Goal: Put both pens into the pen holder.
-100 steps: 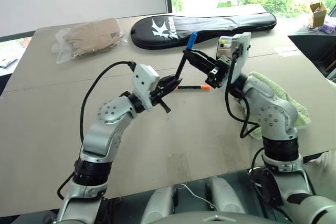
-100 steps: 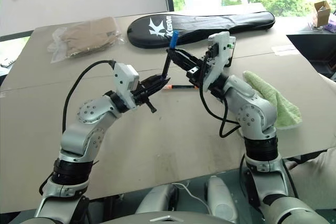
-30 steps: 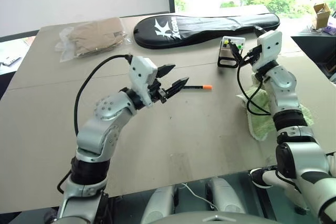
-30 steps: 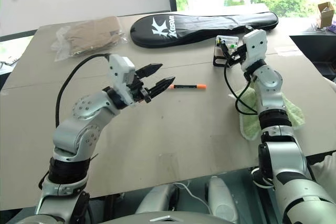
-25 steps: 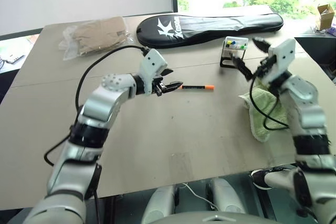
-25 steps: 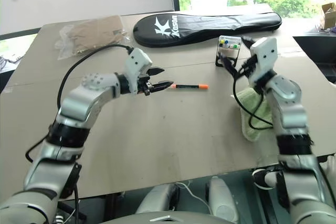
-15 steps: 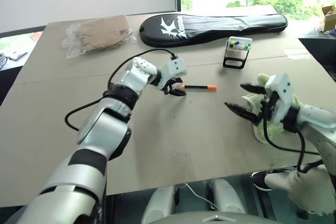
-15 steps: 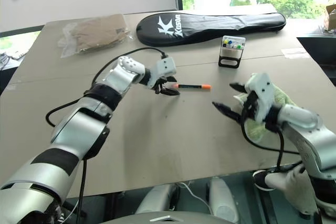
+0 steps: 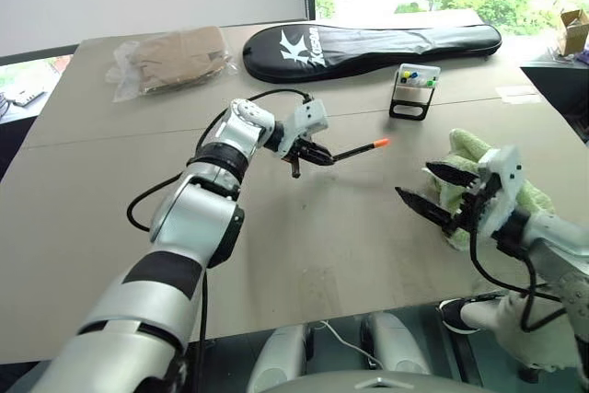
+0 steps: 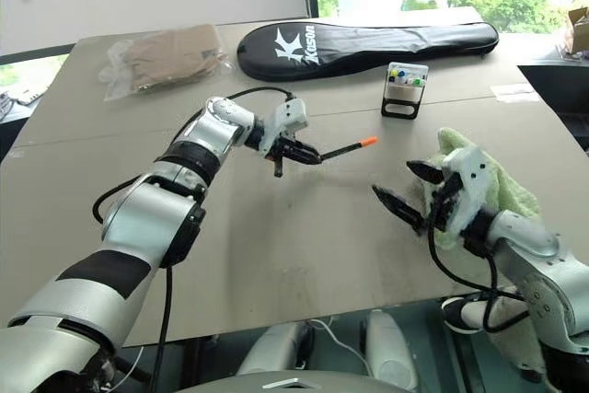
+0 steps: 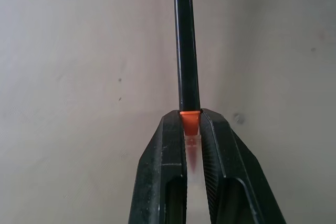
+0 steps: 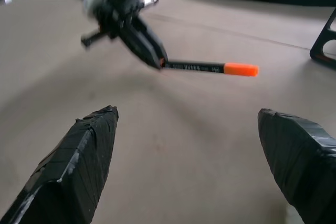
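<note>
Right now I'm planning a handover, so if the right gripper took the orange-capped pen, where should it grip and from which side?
Probably the bare black barrel near the orange cap. The left gripper is shut on the pen at its other end, leaving that stretch free and off the table. The open right gripper could come from its own side, fingers across the barrel.

black-barrelled pen [image 9: 354, 150] with orange cap, raised off the table, cap end tilted up, small black-framed pen holder [image 9: 414, 91] upright near the far side, whitish top with coloured dots
</note>
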### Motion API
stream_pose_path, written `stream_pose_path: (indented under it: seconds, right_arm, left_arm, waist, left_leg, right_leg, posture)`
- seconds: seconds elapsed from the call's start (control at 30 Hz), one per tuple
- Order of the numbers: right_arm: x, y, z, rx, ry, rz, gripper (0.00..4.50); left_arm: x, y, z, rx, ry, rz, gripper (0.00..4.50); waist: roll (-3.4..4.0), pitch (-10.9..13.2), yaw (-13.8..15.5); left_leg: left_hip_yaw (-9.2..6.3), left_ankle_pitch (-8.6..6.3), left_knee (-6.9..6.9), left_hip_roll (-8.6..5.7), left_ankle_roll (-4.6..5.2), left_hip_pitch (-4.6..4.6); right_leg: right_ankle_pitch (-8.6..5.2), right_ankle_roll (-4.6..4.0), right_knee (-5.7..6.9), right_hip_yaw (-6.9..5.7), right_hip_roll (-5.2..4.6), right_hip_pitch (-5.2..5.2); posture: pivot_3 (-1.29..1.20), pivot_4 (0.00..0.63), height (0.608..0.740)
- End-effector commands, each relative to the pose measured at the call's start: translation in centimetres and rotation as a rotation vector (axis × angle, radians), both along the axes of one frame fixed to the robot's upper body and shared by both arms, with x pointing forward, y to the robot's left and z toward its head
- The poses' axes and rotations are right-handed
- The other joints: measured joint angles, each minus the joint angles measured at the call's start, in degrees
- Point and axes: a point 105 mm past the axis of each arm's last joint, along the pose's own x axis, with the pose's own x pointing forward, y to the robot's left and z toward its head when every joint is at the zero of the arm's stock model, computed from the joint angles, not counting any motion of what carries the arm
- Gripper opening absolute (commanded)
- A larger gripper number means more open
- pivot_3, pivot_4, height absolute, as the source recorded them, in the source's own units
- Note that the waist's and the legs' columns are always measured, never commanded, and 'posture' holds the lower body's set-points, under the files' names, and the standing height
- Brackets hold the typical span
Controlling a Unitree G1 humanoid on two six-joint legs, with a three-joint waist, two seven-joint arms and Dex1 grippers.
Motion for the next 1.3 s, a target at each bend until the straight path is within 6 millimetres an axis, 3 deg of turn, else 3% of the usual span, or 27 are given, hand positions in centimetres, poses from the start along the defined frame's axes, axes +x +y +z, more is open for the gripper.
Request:
stream_pose_path:
  seconds: [0.03, 0.23, 0.4, 0.53, 0.77, 0.9, 1.03, 1.1, 1.2, 1.3]
  right_arm:
    - [1.0, 1.4, 0.6, 0.169, 0.100, 0.002, 4.50]
    - [3.8, 2.0, 1.1, 0.319, 0.210, -0.016, 4.50]
    - [3.6, 2.9, 2.6, 0.352, 0.224, 0.108, 4.50]
    - [3.2, 3.3, 2.5, 0.307, 0.258, 0.164, 3.36]
    - [2.1, 3.5, 3.3, 0.320, 0.264, 0.229, 0.24]
    - [2.0, 3.0, 3.6, 0.327, 0.248, 0.220, 0.08]
    - [2.3, 1.4, 4.4, 0.319, 0.187, 0.147, 0.08]
    - [3.4, -0.4, 6.4, 0.316, 0.034, 0.036, 0.08]
    - [5.0, -2.3, 9.2, 0.257, -0.162, -0.108, 0.08]
    - [6.4, -3.1, 11.2, 0.200, -0.296, -0.208, 0.08]
  left_arm:
    - [-1.4, -1.3, 4.1, -0.187, -0.120, -0.065, 0.07]
    - [-6.4, -1.0, 3.8, -0.229, -0.164, -0.080, 0.07]
    - [-8.5, -0.9, 2.8, -0.187, -0.195, -0.083, 0.07]
    - [-9.3, -1.3, 3.4, -0.220, -0.202, -0.086, 0.00]
    - [-9.6, -1.0, 3.0, -0.224, -0.222, -0.077, 0.00]
    - [-10.0, -1.4, 3.7, -0.312, -0.191, -0.082, 0.00]
    - [-9.7, -0.8, 5.2, -0.413, -0.195, 0.039, 1.76]
    - [-9.0, 0.1, 6.3, -0.462, -0.239, 0.148, 2.59]
    - [-8.0, 1.2, 7.9, -0.538, -0.290, 0.290, 2.88]
    - [-7.6, 1.5, 7.5, -0.518, -0.325, 0.358, 2.88]
  waist:
    - [0.01, 0.0, -0.1]
    - [0.06, 0.0, -0.4]
    - [0.08, 0.0, -0.5]
    - [0.08, 0.0, -0.3]
    - [0.08, -0.1, -0.9]
    - [0.08, -0.1, -0.7]
    - [0.08, -0.1, -0.7]
    - [0.08, -0.1, -0.8]
    - [0.08, -0.1, -0.8]
    - [0.08, -0.1, -0.9]
  left_leg:
    - [-0.03, 0.00, 0.00, 0.00, 0.00, -0.01]
    - [-0.09, 0.00, -0.04, -0.01, -0.01, 0.00]
    - [-0.09, 0.00, -0.03, -0.03, 0.00, 0.00]
    - [-0.08, 0.00, -0.03, -0.03, 0.00, 0.01]
    - [-0.01, -0.01, -0.05, -0.01, 0.01, 0.05]
    - [-0.01, -0.01, -0.04, -0.02, 0.01, 0.04]
    - [-0.03, -0.01, -0.03, -0.01, 0.01, 0.03]
    - [-0.02, -0.01, -0.03, -0.01, 0.01, 0.03]
    - [0.05, -0.01, -0.02, -0.01, 0.01, 0.05]
    - [0.18, -0.01, -0.03, 0.02, 0.01, 0.12]
  right_leg:
    - [0.00, 0.00, -0.01, 0.00, -0.03, -0.01]
    - [0.00, -0.01, -0.05, 0.24, -0.06, -0.02]
    - [0.00, -0.01, -0.05, 0.20, -0.04, 0.01]
    - [0.00, -0.01, -0.05, 0.19, -0.04, 0.02]
    - [0.00, -0.01, -0.03, 0.25, -0.02, 0.01]
    - [0.00, 0.00, -0.04, 0.24, -0.04, 0.03]
    - [0.00, 0.00, -0.04, 0.23, -0.04, 0.03]
    - [0.00, 0.00, -0.04, 0.25, -0.04, 0.02]
    - [0.00, 0.00, -0.02, 0.28, -0.02, 0.02]
    - [0.00, 0.00, 0.01, 0.25, 0.03, 0.01]
  posture:
    - [0.00, 0.150, 0.740]
    - [0.00, 0.150, 0.740]
    - [0.00, 0.150, 0.740]
    - [0.00, 0.150, 0.740]
    - [0.00, 0.150, 0.740]
    - [0.00, 0.150, 0.740]
    - [0.00, 0.150, 0.740]
    - [0.00, 0.150, 0.740]
    - [0.00, 0.150, 0.740]
    - [0.00, 0.150, 0.740]
